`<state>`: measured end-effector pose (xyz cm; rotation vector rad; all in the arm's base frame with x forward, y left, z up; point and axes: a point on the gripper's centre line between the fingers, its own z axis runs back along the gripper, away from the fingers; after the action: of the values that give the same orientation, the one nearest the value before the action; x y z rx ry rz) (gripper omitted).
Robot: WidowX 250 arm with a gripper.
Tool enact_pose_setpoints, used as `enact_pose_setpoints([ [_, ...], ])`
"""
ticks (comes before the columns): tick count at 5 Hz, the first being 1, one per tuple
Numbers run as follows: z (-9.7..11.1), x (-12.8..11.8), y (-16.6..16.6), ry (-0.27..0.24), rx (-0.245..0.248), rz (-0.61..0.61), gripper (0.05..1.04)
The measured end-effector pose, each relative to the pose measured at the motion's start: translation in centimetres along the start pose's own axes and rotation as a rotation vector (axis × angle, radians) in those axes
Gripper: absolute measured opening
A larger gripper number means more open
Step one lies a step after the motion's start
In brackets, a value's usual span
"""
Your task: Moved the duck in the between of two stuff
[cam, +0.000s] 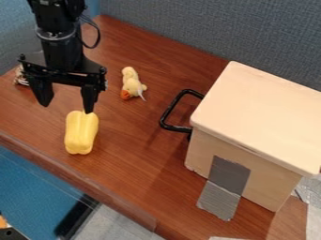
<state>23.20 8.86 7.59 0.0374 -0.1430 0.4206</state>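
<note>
The black gripper [67, 104] hangs at the upper left with its two fingers spread apart and nothing between them. To its right a small plush duck [133, 84], pale yellow with an orange bill, lies on the brown table [150, 187]. A yellow pepper-like or bun-like object [81, 132] lies just below the gripper in the view, nearer the table's front edge. On the right stands a wooden box [251, 122] with a black handle [169, 112] facing the duck. A small patterned object [21, 76] is partly hidden behind the gripper at the far left.
Grey tape [225, 185] runs from the box's side down onto the table. A grey-blue partition [213, 28] borders the table's back. The table's front edge [81, 178] slants down from left to lower centre.
</note>
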Motion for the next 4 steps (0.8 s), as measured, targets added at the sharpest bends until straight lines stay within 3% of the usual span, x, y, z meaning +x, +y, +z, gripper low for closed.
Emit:
enact_pose_setpoints([
  [1,-0.5,-0.3,-0.1,0.023,-0.003,0.008,1.000],
  [2,-1.7,1.6,-1.1,0.037,-0.019,0.025,1.000],
  [3,-2.7,3.9,-1.9,0.031,-0.015,0.034,1.000],
  [4,-3.4,7.2,-3.1,-0.019,-0.026,0.048,1.000],
])
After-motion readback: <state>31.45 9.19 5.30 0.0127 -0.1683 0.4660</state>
